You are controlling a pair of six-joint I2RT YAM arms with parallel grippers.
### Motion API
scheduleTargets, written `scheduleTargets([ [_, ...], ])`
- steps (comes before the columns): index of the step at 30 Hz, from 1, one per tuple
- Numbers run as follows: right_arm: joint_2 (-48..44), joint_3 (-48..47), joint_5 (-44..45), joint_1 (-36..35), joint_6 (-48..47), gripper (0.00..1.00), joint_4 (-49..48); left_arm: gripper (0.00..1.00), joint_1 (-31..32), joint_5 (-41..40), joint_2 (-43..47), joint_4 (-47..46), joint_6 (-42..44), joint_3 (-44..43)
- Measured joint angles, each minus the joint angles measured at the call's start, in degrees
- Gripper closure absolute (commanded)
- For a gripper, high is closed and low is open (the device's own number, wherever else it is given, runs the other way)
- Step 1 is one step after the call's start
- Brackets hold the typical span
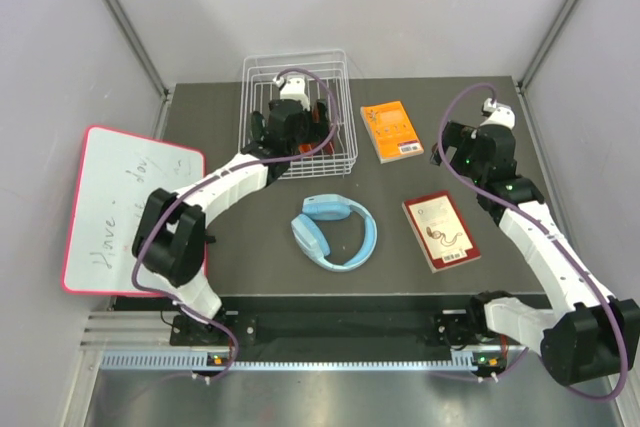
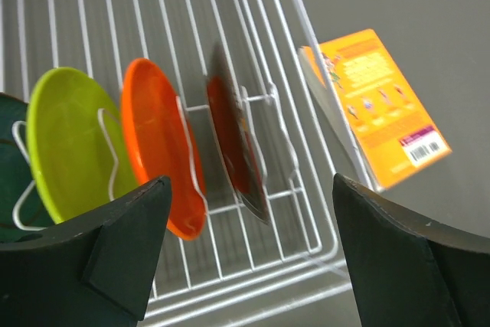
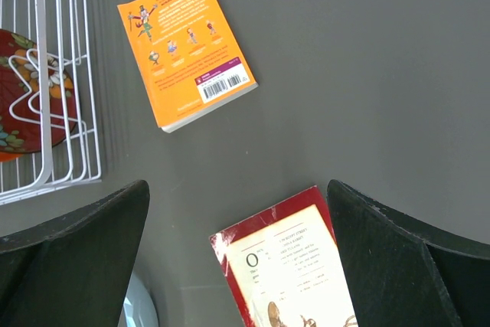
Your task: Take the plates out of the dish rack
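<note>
**Tabletop [image 1: 250,257], far edge: rack full, left gripper above it**

Dark grey surface, grey walls. The white wire dish rack [image 2: 253,21] sits at the far edge, left of centre. Round plastic plates stand on edge in a row, faces toward the left and right edges: dark teal plate [image 2: 8,166], lime green plate [image 2: 69,135], orange plate [image 2: 153,143], dark red plate [image 2: 230,143].

The left gripper [image 2: 250,185] hangs just above, spread, with the dark red rim about midway between its fingers. The right gripper [image 3: 237,185] is spread and empty, well apart toward the far-right corner.

Judgement: the left arm's pick. It should straddle one rim only.
</note>
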State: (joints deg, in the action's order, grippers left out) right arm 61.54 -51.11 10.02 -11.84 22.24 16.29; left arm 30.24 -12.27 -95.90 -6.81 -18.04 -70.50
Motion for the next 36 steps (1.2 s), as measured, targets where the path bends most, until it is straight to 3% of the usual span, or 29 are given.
scheduleTargets([
  [7,0.0,0.0,0.0,0.0,0.0,0.0,0.0,0.12,0.3,-4.8,-5.0,-3.3,-0.2,-0.8],
  [11,0.5,0.0,0.0,0.0,0.0,0.0,0.0,0.19,0.4,-5.5,-7.4,-4.0,-1.0,-1.0],
  [14,1.7,0.0,0.0,0.1,0.0,0.0,0.0,0.33,0.5,-6.3,-8.8,-4.0,-1.5,-1.6],
  [17,3.1,0.0,0.0,0.2,0.0,0.0,0.0,0.56,0.5,-6.9,-10.7,-4.5,-1.4,-2.9],
  [19,3.8,0.0,0.0,0.3,0.0,0.0,0.0,0.64,0.5,-7.1,-11.6,-4.8,-1.7,-3.4],
  [23,4.8,0.0,0.0,0.3,0.0,0.0,0.0,0.69,0.6,-7.4,-13.1,-5.5,-1.8,-4.5],
  [25,5.3,0.0,0.0,0.4,0.0,0.0,0.0,0.8,0.6,-7.8,-13.4,-5.8,-1.9,-4.8],
  [26,5.4,0.0,0.0,0.4,0.0,0.0,0.0,0.92,0.6,-8.3,-13.4,-5.7,-2.2,-4.8],
  [28,5.5,0.0,0.0,0.4,0.0,0.0,0.0,1.0,0.7,-9.0,-13.5,-5.6,-2.7,-5.0],
  [36,5.6,0.0,0.0,0.4,0.0,0.0,0.1,1.0,0.7,-10.0,-14.7,-4.6,-2.4,-6.9],
])
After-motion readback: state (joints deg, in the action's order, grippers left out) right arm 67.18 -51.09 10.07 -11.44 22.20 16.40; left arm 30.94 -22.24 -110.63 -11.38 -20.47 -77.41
